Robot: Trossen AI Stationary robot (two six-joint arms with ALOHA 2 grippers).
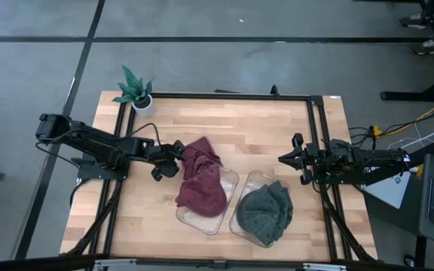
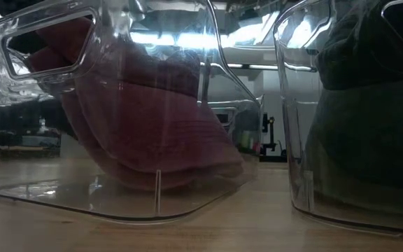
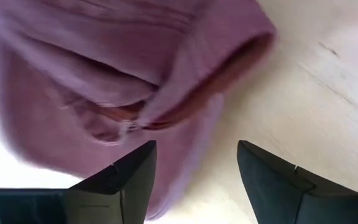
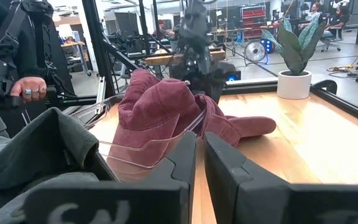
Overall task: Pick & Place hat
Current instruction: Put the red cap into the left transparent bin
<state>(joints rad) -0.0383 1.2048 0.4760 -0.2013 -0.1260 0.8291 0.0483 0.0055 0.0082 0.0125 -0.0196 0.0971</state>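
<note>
**While the maroon hat hangs half out of its bin, a snag is the danger**

Although most of the maroon hat (image 1: 200, 184) lies in the left clear bin (image 1: 206, 220), a fold drapes over the bin's far rim onto the bench (image 1: 255, 128), right at the left claw (image 1: 173, 160). That claw stands spread, fingers apart, gripping nothing, with cloth just ahead of it. If the arm moves off with fabric caught on a finger, my guess is the hat could drag out, or the light bin could tip. Further right, the green hat (image 1: 266, 212) fills the second bin (image 1: 241, 226), heaped above its rim. The right claw (image 1: 286, 159) waits near the bench's right edge, pressed together and empty.
</note>
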